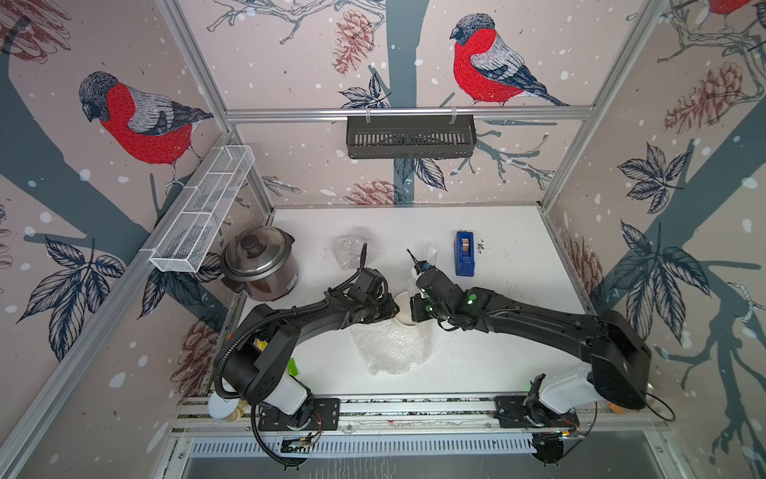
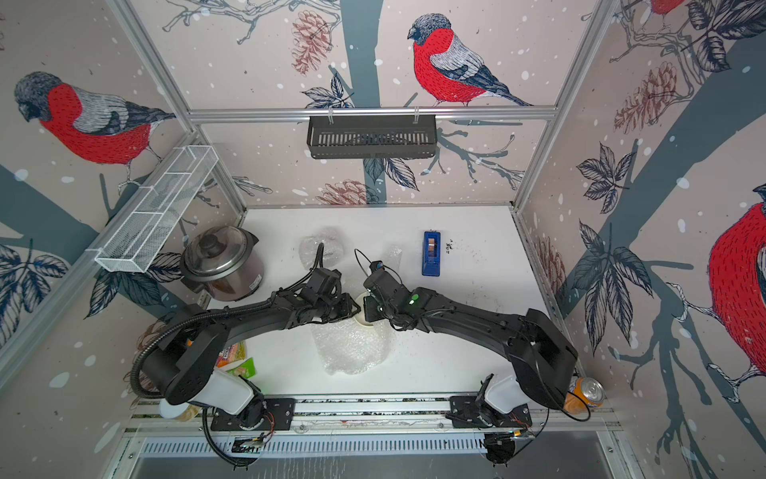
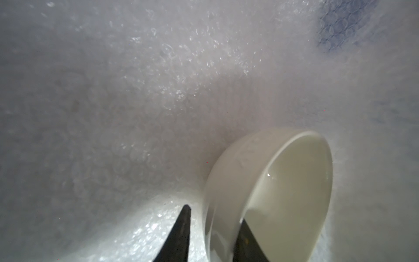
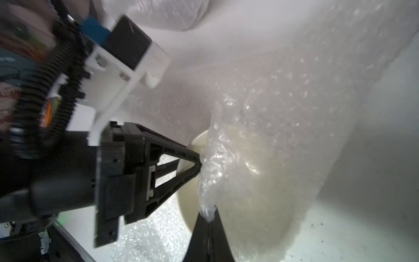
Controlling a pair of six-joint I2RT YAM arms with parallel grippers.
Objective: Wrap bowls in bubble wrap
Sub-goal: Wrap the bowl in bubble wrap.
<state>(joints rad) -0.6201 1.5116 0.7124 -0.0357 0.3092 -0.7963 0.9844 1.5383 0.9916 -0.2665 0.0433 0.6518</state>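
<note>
Roughly midway: right claw (image 4: pixel 209 217) pinches the clear bubbly plastic sheet (image 4: pixel 283 102) half over the glossy cream-white round bowl (image 3: pixel 294 192), left claw (image 3: pixel 215 215) straddling its rim, grip unclear.

The bowl (image 1: pixel 404 320) is at the twelve o'clock edge of the bubble wrap (image 1: pixel 389 352), mid bench (image 1: pixel 497 356). From it, the cooker (image 1: pixel 259 265) is at ten o'clock (well apart) and the tape holder (image 1: pixel 464 253) at one.

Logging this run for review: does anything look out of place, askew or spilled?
The cream bowl sits upright amid the bubble wrap, rim straddled by the left hand. Scattered dark specks lie on the table beside the tape dispenser. An orange drink can sits by the right arm's base.
</note>
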